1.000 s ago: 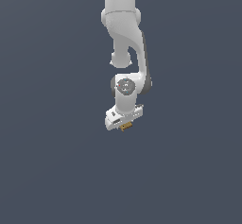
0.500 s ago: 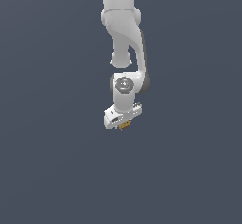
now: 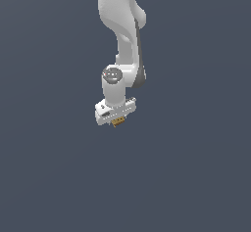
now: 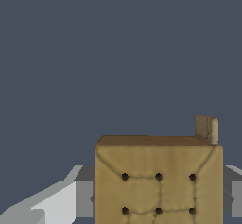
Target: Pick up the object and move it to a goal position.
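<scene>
Exterior view shows a white, glossy Franka arm [image 3: 120, 40] reaching down from the upper edge of the picture against a plain slate-grey background that fills the whole scene. Its wrist ends in a round grey-capped joint, and below that sits the white box-shaped gripper [image 3: 117, 122], tilted slightly so that its end toward the exterior view's left hangs lower than its other end. Just under the gripper body a small tan-brown square block [image 3: 117, 122] peeks out, mostly hidden by the hand above it; only a sliver of its brown side is visible, and the fingers themselves are too small to make out here.

Wrist view gives a much closer look. The block [image 4: 158, 183] takes up the lower middle of the picture: a flat tan face with rounded, cushion-like edges, crossed by faint dark grid lines with small black dots where the lines meet. A small tan stub rises from one of its far corners. On either side of the block, grey and white finger [image 4: 61, 204] surfaces press right up against its sides, with no gap showing between them and the block. The jaws are thus closed to the width of the block and have hold of it. Beyond the block only the even slate-grey background is seen, with no surface under the block in either view, so it hangs in the gripper.
</scene>
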`<action>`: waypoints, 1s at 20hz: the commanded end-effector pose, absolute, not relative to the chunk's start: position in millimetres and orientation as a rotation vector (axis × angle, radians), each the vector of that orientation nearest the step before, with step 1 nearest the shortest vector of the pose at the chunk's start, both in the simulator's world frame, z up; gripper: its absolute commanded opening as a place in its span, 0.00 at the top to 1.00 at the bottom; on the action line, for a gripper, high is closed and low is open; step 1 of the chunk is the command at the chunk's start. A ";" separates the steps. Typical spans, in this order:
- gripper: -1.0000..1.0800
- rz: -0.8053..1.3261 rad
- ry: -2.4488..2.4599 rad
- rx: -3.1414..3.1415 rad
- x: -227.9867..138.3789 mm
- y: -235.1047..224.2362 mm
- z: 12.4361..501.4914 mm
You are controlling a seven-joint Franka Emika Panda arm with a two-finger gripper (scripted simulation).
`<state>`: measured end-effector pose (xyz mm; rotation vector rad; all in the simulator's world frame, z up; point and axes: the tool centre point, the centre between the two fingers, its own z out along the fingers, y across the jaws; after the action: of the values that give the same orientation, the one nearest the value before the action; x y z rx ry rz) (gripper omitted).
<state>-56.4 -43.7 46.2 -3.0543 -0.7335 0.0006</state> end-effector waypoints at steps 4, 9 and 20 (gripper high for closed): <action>1.00 0.000 -0.731 -3.056 -81.4 -93.9 73.6; 1.00 -0.001 -0.731 -3.055 -100.9 -134.1 95.8; 1.00 -0.001 -0.731 -3.055 -119.6 -177.8 119.9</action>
<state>-118.6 -175.1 117.9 -3.0556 -0.7289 -0.0003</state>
